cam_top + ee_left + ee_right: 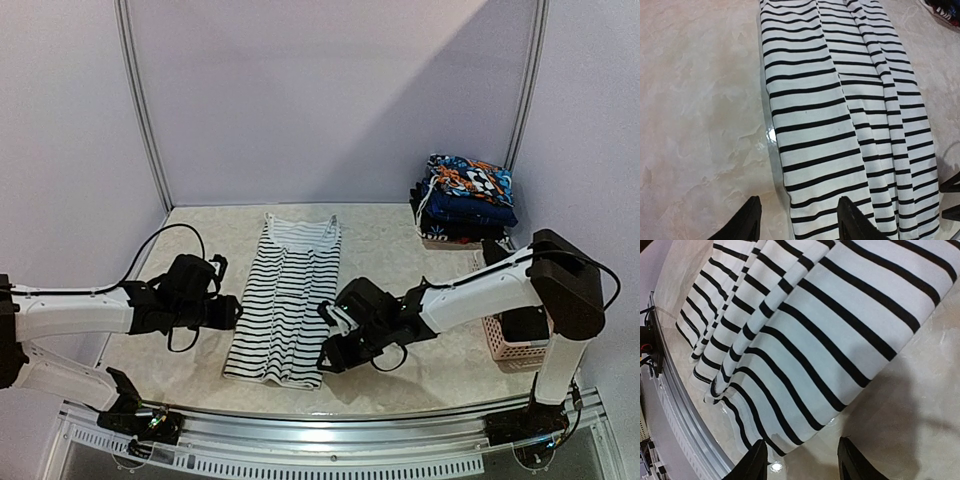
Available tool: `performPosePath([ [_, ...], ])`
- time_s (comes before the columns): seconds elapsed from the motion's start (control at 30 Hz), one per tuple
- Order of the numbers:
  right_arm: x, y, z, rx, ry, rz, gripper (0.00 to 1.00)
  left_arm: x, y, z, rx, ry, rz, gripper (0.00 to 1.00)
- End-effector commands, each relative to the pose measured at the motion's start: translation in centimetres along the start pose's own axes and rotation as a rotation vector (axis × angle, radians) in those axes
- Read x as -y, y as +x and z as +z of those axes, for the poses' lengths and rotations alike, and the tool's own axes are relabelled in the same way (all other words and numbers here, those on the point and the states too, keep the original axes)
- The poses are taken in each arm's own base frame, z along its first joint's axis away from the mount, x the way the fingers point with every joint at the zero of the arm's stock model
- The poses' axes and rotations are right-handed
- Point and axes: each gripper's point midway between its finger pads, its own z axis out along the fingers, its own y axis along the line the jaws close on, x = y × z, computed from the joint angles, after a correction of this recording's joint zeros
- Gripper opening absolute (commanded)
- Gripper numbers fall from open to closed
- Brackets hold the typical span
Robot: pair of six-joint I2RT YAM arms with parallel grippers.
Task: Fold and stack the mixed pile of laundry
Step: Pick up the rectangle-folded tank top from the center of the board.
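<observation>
Striped cloth (283, 300) lies flat on tabletop (190, 355), folded long and thin, between the two claws.

Left claw (800, 222): about half open, holds nothing. Cloth's side edge runs right under it, with one tip over stripes and the other over bare tabletop. Rest of cloth stretches ahead and to its right.

Right claw (802, 462): about half open, holds nothing. Cloth's edge sits just ahead of its tips, and stripes spread ahead and to its left.

Folded clothes stack (465, 195) sits far ahead and to the right of right claw. Pink basket (515, 350) sits beside that arm.
</observation>
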Motion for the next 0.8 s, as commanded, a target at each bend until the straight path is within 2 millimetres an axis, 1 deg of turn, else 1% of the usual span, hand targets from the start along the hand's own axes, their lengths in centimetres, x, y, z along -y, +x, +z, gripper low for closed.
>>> performPosePath([
  [0.0, 0.4, 3.2, 1.7, -0.093, 0.008, 0.020, 0.48, -0.8, 2.3, -0.5, -0.049, -0.044, 0.024, 0.52],
  [0.13, -0.7, 4.5, 1.7, -0.124, -0.004, 0.001, 0.47, -1.1, 3.0, -0.8, -0.054, -0.058, 0.033, 0.51],
  [0.3, -1.3, 5.3, 2.2, -0.142, -0.010, 0.000, 0.45, -1.1, 3.2, -1.1, -0.050, -0.060, 0.038, 0.51],
  [0.43, -1.0, 5.3, 2.7, -0.142, 0.011, 0.013, 0.44, -1.2, 3.3, -1.3, -0.050, -0.065, 0.043, 0.50],
  [0.53, -0.3, 5.4, 3.2, -0.148, 0.053, 0.023, 0.41, -1.3, 3.5, -1.6, -0.057, -0.069, 0.053, 0.50],
  [0.57, 0.0, 5.4, 3.4, -0.150, 0.065, 0.027, 0.39, -1.3, 3.6, -1.7, -0.059, -0.068, 0.056, 0.50],
  [0.63, 0.3, 5.5, 3.7, -0.159, 0.081, 0.032, 0.33, -1.3, 3.7, -2.0, -0.066, -0.063, 0.070, 0.49],
  [0.77, 1.4, 6.0, 3.6, -0.180, 0.136, 0.026, 0.13, -0.7, 4.2, -2.4, -0.081, -0.024, 0.097, 0.48],
])
